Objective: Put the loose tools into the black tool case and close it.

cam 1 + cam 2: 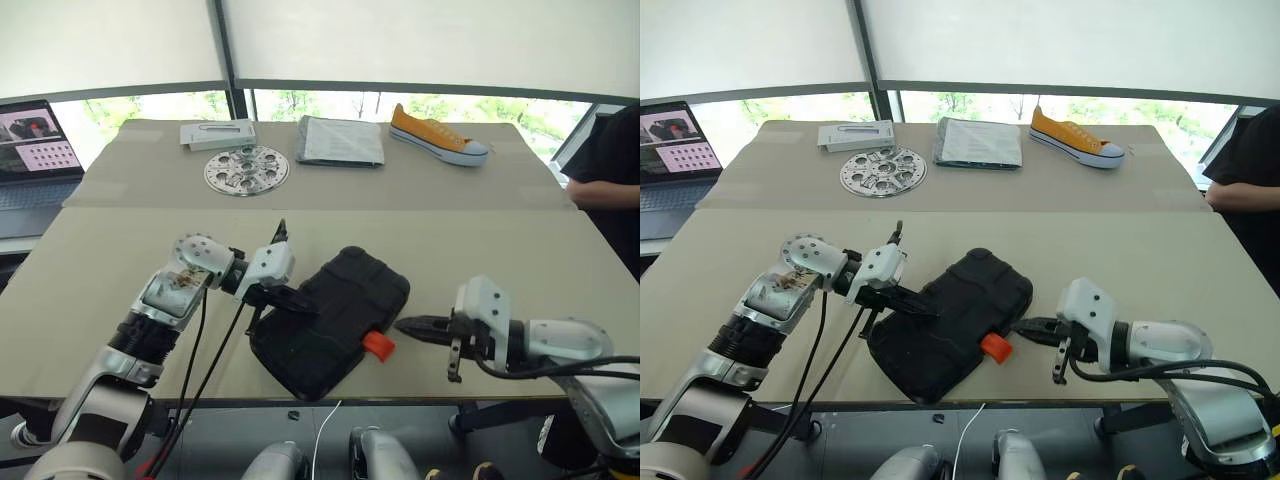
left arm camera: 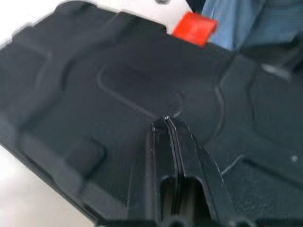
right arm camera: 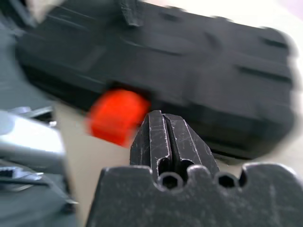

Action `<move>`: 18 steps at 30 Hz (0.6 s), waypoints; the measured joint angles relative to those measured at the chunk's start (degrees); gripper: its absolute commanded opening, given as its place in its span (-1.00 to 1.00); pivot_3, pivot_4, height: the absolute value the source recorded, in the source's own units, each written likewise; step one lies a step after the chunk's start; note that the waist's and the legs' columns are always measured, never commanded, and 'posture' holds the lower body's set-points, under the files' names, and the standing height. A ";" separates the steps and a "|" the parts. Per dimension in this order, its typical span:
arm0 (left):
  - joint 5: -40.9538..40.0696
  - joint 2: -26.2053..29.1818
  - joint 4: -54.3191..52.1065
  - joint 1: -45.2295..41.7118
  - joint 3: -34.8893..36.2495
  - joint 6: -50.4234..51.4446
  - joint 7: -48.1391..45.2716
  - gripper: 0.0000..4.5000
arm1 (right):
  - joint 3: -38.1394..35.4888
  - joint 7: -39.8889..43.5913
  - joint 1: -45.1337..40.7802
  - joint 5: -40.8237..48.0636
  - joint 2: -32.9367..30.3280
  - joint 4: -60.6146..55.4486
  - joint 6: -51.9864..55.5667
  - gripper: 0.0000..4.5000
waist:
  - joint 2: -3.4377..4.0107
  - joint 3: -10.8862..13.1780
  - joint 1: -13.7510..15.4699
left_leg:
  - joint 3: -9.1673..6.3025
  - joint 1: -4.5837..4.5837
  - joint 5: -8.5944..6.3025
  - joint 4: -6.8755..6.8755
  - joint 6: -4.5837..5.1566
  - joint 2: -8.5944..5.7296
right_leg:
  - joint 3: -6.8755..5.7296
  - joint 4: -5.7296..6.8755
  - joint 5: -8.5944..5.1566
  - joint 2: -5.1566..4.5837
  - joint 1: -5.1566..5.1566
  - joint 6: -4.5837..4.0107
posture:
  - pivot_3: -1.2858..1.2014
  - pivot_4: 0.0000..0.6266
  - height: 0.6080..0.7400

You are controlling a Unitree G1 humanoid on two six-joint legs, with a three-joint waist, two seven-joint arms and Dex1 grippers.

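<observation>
Case: I see the black hard-plastic clamshell tool case (image 1: 335,318) closed at the table's (image 1: 90,270) near edge, small orange latch (image 1: 377,346) facing me.
Left gripper (image 1: 292,297): fingers together, over the case lid.
Right gripper (image 1: 408,325): fingers together, just beside the latch.

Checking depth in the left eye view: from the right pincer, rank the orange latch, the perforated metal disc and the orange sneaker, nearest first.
From the right pincer:
1. Orange latch, on the case's near edge, just beside the tips.
2. Perforated metal disc, far table, left.
3. Orange sneaker, far edge, right.
</observation>
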 measured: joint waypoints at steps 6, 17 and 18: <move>1.61 -1.27 3.33 -0.80 -0.61 -6.58 0.73 -0.98 | 3.87 -1.49 0.24 -1.50 0.34 0.07 -0.09 -1.00 | 0.10 -0.22 0.17 | -0.02 0.05 0.00 0.01 0.01 0.00 | 0.01 0.05 0.00 0.01 0.04 0.03 | 0.03 -0.52 1.00; 1.75 -2.13 4.30 -0.79 -0.50 -6.72 2.10 -0.98 | 11.45 -5.13 4.73 -11.76 1.63 7.18 -4.69 -1.00 | -0.12 -0.74 0.04 | -0.03 0.06 0.01 0.01 0.00 0.00 | 0.04 0.06 -0.01 0.06 0.02 0.03 | 0.03 -0.52 1.00; 1.75 -2.27 4.30 -0.79 -0.51 -6.72 2.16 -0.98 | 11.45 -5.33 4.61 -11.93 1.82 7.43 -4.75 -1.00 | -0.12 -0.74 0.03 | -0.04 0.06 0.01 0.00 0.00 0.00 | 0.03 0.05 -0.01 0.06 0.02 0.03 | 0.03 -0.52 1.00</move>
